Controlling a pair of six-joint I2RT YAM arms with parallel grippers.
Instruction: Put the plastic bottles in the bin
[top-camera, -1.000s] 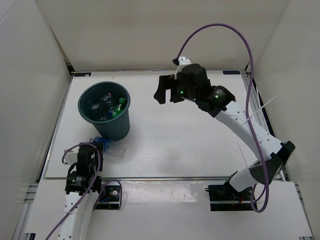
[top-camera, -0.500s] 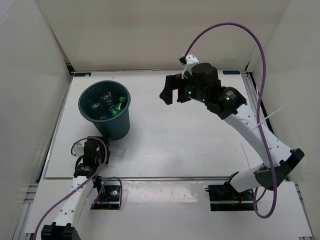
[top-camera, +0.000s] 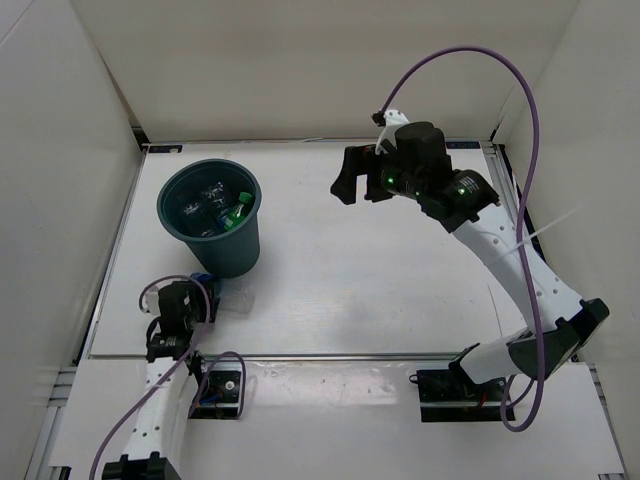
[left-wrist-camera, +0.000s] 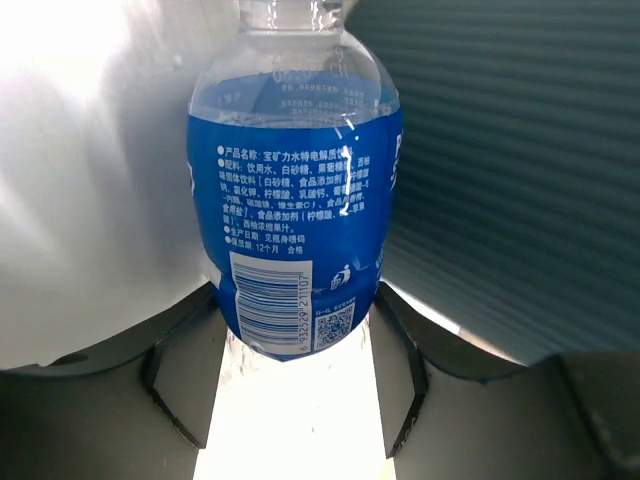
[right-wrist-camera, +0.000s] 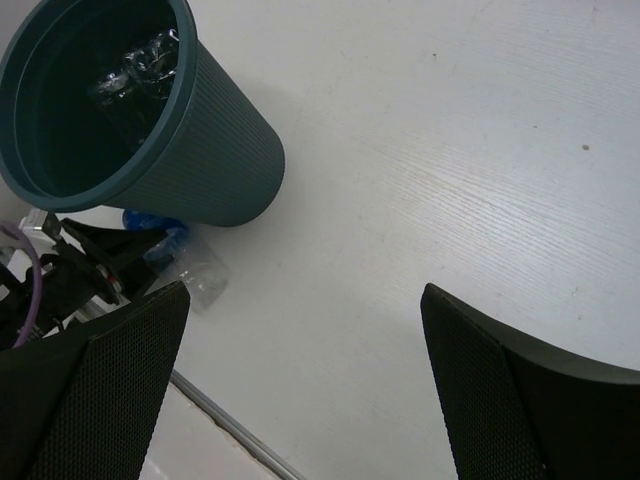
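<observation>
A clear plastic bottle (left-wrist-camera: 295, 200) with a blue label lies on the table against the foot of the dark teal bin (left-wrist-camera: 500, 150). My left gripper (left-wrist-camera: 298, 300) is shut on its middle, one finger on each side. From above, this bottle (top-camera: 214, 296) shows just ahead of the left gripper (top-camera: 192, 300), in front of the bin (top-camera: 236, 256). Inside the bin lie a green bottle (top-camera: 238, 212) and clear bottles (top-camera: 206, 200). My right gripper (top-camera: 354, 182) hangs open high over the far middle of the table, holding nothing. In the right wrist view it (right-wrist-camera: 305, 300) looks down on the bin (right-wrist-camera: 215, 170) and the bottle (right-wrist-camera: 188, 268).
White walls enclose the table on the left, back and right. A metal rail (top-camera: 330, 356) runs along the near edge. The right arm's purple cable (top-camera: 520, 120) loops high above the table's back right.
My left gripper has closed on the bottle by the bin. The right arm has drifted right, still open.
</observation>
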